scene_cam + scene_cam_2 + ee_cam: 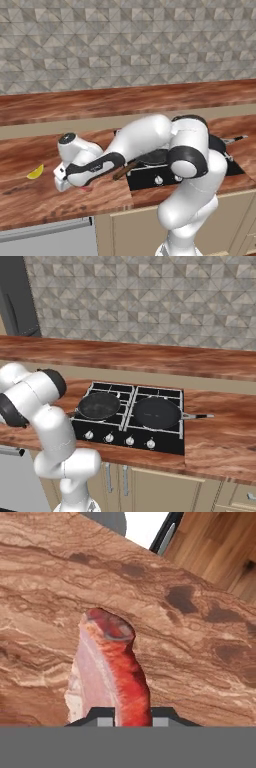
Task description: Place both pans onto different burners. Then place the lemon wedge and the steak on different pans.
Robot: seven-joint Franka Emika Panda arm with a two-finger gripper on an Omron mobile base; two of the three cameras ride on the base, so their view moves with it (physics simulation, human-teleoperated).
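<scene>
— Hand view: how is the steak (112, 672) set against the fingers (102, 718)?
— It is pinched between them, on edge, standing on the counter (200, 662).
— What is added by the left base view?
— The gripper (75, 186) is seen low on the counter, near its front edge, with one lemon wedge (35, 173) lying apart from it.
— And the right base view?
— Two pans (99, 405) are counted on separate burners (112, 389) of one cooktop (165, 442).

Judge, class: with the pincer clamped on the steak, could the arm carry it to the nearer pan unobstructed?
Probably yes: the pincer grips the steak, and the nearer pan sits empty on its burner.
</scene>
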